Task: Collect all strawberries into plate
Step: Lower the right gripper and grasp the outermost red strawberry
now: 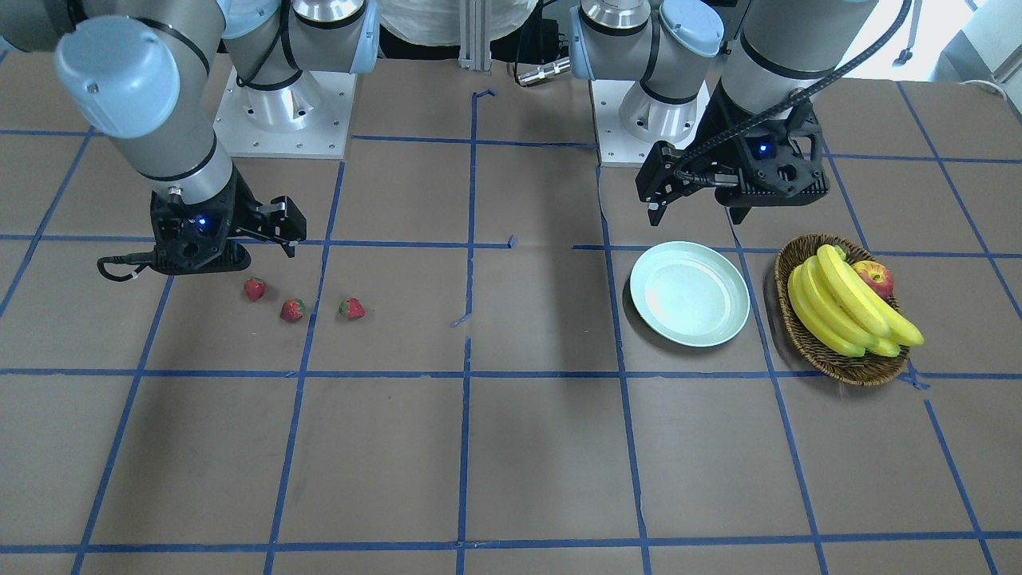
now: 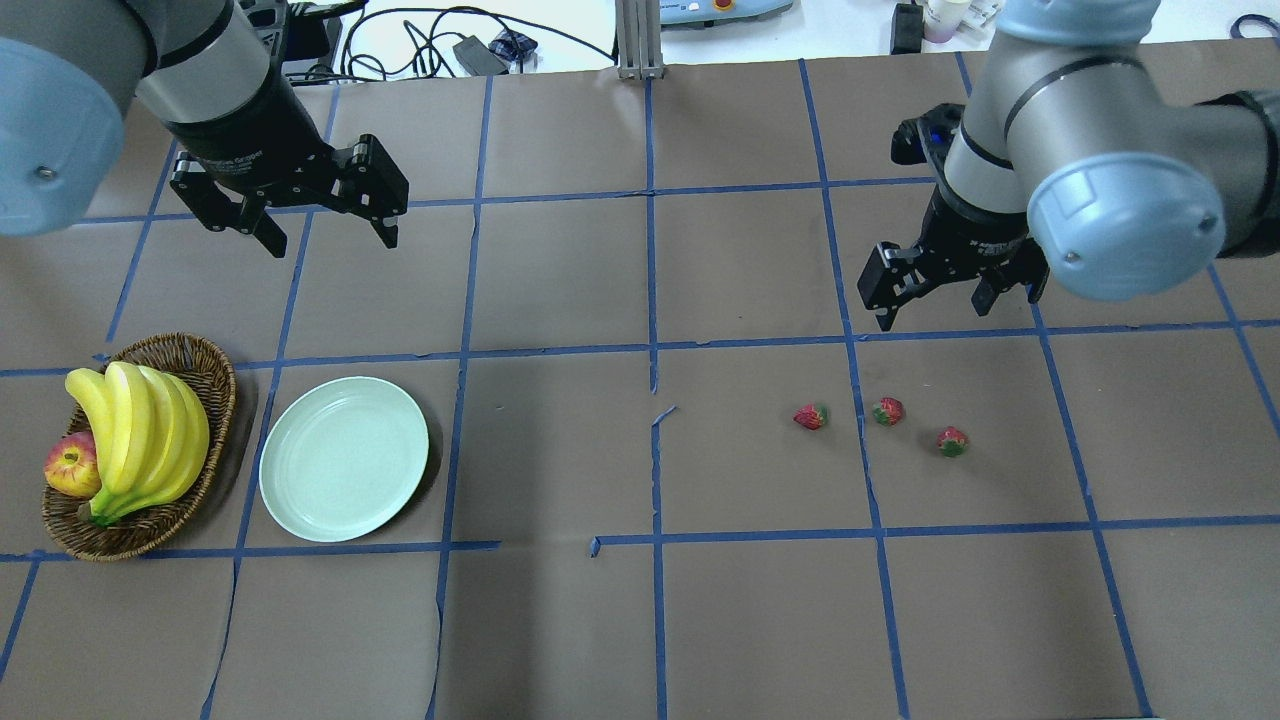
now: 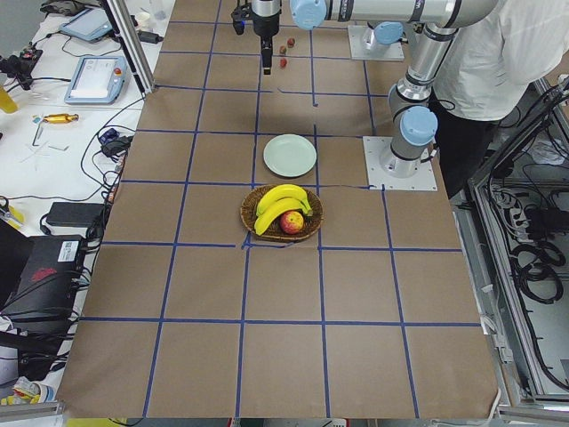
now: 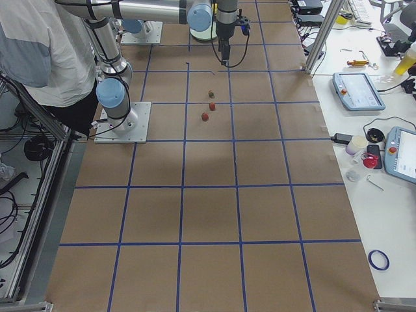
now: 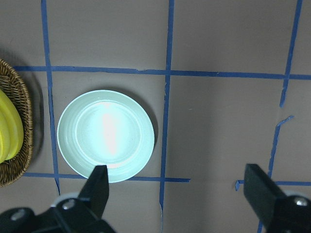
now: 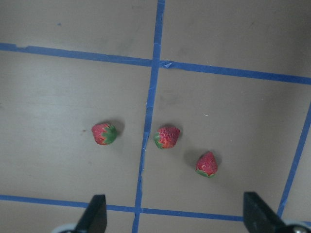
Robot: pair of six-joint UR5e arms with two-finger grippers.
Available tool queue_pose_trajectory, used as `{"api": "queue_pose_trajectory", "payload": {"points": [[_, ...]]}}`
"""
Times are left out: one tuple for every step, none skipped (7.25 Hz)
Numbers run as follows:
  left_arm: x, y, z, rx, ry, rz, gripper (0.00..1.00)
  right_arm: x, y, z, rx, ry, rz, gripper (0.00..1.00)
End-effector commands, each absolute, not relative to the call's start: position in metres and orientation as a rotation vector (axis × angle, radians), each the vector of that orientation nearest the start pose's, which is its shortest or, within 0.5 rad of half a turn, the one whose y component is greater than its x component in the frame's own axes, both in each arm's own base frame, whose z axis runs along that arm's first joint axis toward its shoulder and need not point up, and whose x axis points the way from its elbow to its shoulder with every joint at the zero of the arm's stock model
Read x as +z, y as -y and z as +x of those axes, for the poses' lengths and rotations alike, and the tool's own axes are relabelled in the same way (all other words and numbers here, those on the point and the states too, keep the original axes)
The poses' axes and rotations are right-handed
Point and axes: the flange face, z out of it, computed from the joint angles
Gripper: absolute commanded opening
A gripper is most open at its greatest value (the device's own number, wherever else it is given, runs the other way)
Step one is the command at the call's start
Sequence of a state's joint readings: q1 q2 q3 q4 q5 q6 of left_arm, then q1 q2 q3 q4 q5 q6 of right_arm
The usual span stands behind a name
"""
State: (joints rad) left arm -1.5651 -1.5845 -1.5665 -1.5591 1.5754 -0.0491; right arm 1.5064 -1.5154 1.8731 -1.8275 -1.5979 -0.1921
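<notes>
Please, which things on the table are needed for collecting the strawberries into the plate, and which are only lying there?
Belong to the job:
- three small red strawberries with green caps
- round pale mint-green plate, empty now

Only lying about:
- brown wicker basket
- bunch of yellow bananas in it
- red-yellow apple in it

Tabletop (image 2: 560, 620): brown paper cover; blue tape (image 2: 651, 280) laid over it in a grid
Side bench (image 4: 390, 214): white; a teach pendant (image 4: 354, 91) lying on it
Frame: aluminium post (image 2: 640, 40) at the tabletop's far edge
</notes>
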Motion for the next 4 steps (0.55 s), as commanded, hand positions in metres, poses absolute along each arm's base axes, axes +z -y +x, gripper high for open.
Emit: {"api": "queue_pose_trajectory", "payload": {"points": [[0.48,0.499,-0.131,0.007,-3.136,-0.087,1.0,0.257,0.455,0.052,0.143,-3.114,-0.343,1.0],[0.479,0.5,-0.131,0.012,-3.136,-0.087,1.0,0.228,0.438,0.031,0.127,-3.078,-0.36,1.0],[0.479,0.5,-0.131,0.009,-3.136,-0.087,1.0,0.211,0.429,0.034,0.071,-3.058,-0.358,1.0],[0.478,0.5,-0.131,0.014,-3.136,-0.087,1.0,0.191,0.425,0.035,0.077,-3.057,-0.365,1.0]]}}
